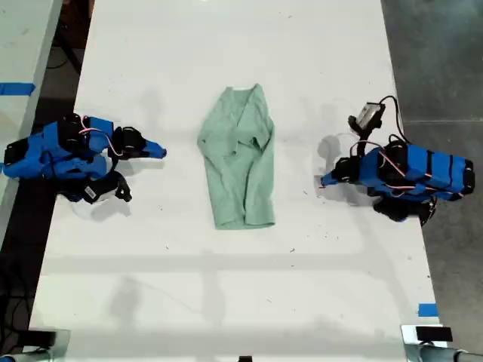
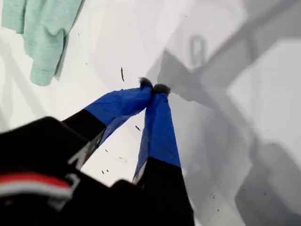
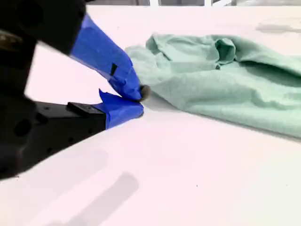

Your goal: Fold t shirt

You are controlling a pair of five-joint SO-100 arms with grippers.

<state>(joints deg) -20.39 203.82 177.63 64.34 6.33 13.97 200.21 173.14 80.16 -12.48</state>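
Across the middle of the white bench point(image 1: 226, 286) lies the t shirt point(image 1: 240, 162), pale mint green and wrinkled. It looks gathered into a narrow lengthwise strip, neck end toward the exterior view's top and hem toward its bottom. I judge the sideways folds done and the crosswise fold still to come.

One blue arm point(image 1: 56, 154) rests at the exterior view's left and another point(image 1: 411, 172) at its right. Both point in at the shirt and stand apart from it. The wrist views do not settle which arm is which.

My first claw point(image 2: 153, 88) is pressed together over bare bench, gripping nothing, with only a corner of the shirt in its view. My second claw point(image 3: 138, 101) is likewise closed and empty, low to the bench, with the shirt's edge just beyond its tips.

The next move calls for both claws to spread, reach one end of the strip, pinch its two corners and carry them over to the other end. The layers may slip.

Nothing blocks the way. A small wired module point(image 1: 369, 115) sits near the arm at the exterior view's right, and a strip of blue tape point(image 1: 427, 309) marks the bench edge.
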